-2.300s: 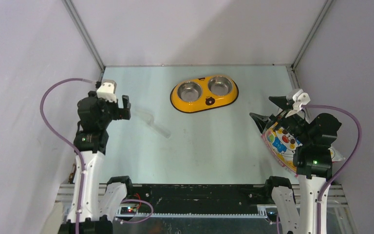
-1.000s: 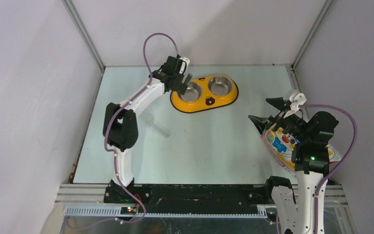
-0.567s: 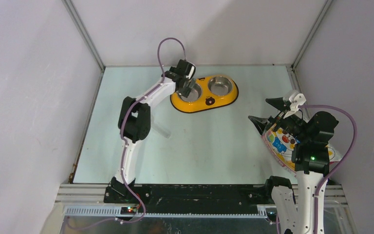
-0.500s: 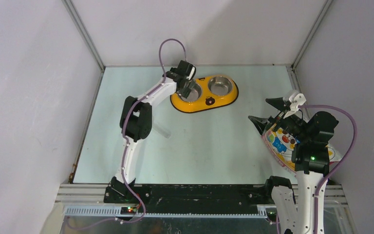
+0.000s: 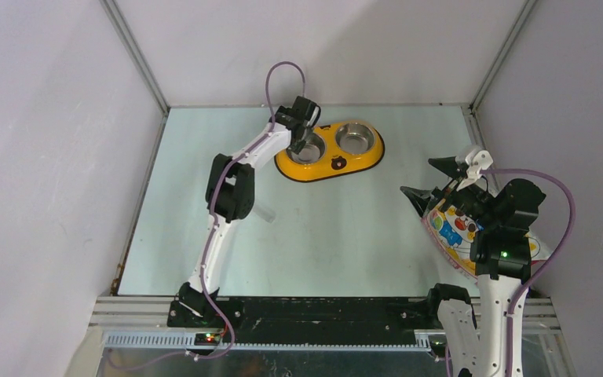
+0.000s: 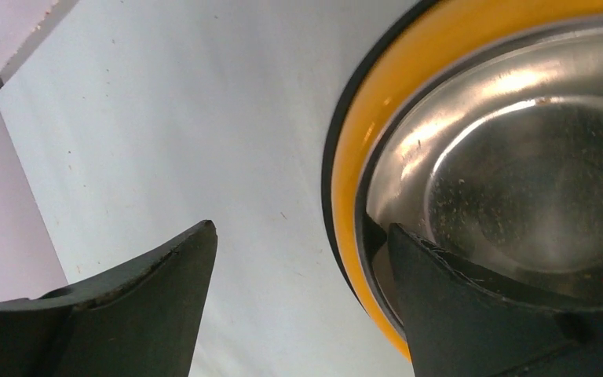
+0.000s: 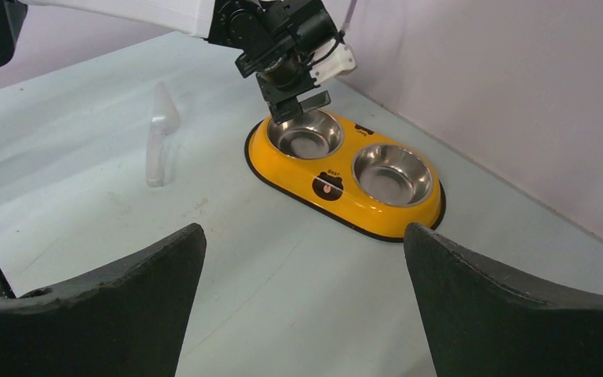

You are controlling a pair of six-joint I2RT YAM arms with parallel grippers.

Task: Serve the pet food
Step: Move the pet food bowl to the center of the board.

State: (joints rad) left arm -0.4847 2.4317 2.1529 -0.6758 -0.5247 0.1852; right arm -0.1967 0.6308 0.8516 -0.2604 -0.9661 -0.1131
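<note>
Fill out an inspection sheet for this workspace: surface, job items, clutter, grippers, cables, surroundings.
Surface: pale table, a few small specks, no spills seen.
Job's things: pet food bag lies at the right edge under the right arm; no kibble visible. Yellow double bowl sits at the far centre, and both steel cups hold no food. Clear scoop lies on the table left of the bowl.
Clutter: nothing seen.
Grippers: left gripper is open, straddling the rim of the bowl's left cup. Right gripper is open with nothing between its fingers.
Cables: purple cables loop off both arms, clear of the items.
Surroundings: plain walls with metal corner posts.
</note>
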